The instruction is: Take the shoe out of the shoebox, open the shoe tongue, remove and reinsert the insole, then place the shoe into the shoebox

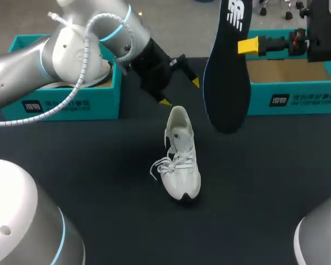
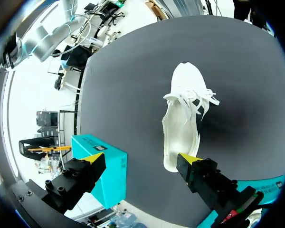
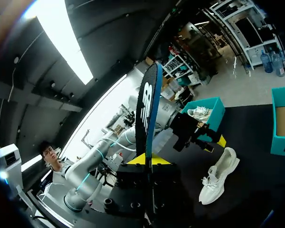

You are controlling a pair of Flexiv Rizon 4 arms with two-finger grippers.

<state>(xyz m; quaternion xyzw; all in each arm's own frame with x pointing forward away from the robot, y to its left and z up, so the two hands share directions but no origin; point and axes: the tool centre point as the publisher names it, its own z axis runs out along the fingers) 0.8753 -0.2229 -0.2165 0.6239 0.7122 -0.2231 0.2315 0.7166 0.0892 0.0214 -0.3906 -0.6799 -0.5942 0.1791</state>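
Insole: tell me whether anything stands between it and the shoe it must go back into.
Nothing visible does. The right gripper holds the insole up, off to one side of the shoe. The open left gripper hovers by the shoe's heel, near the path but not across it.

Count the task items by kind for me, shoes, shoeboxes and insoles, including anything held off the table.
Shoes: 2, the loose shoe and the boxed shoe
Shoeboxes: 2, the left shoebox and the right shoebox
Insoles: 1, the dark insole, held up in the right gripper
Total: 5
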